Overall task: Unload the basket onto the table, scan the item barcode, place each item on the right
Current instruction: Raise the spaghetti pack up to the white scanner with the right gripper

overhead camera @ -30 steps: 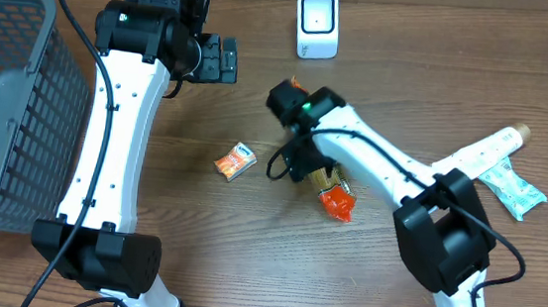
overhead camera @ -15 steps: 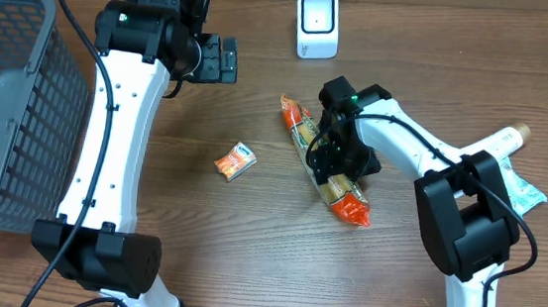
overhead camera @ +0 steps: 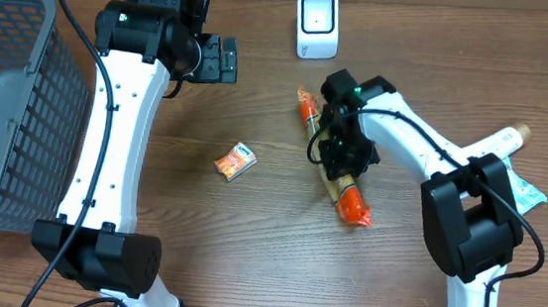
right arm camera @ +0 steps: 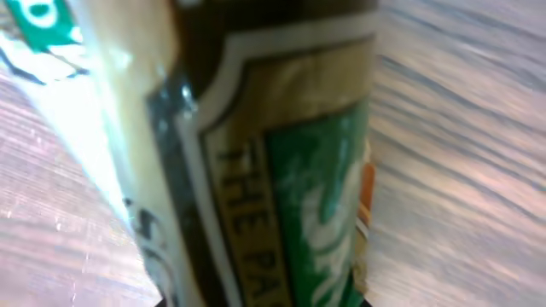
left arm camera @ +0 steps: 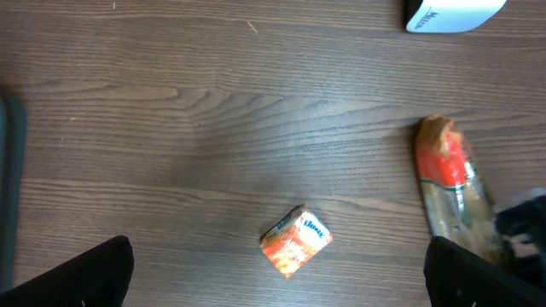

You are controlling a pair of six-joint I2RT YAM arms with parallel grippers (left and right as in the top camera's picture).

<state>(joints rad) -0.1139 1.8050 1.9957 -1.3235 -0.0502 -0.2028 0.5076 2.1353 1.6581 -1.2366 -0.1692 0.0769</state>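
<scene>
Showing packet (right arm camera: 316, 196) lettering, right wrist view only

A long plastic packet with orange ends (overhead camera: 351, 206) is seen below the small white box-shaped barcode scanner (overhead camera: 317, 25) in the overhead view, apart from it and slightly to its right. The packet is set slantwise: one orange end is pointed up towards the scanner, and the other is turned away from it, down and to the right. The packet's middle is covered and gripped by the right pincer (overhead camera: 338, 151). Up close, a tan wrapper is shown, with a green, cream-bordered label and dark lettering. Whether the packet is raised off the worktop (overhead camera: 246, 250) cannot be told. A pale rounded window framed in black is seen on the scanner's face.
</scene>
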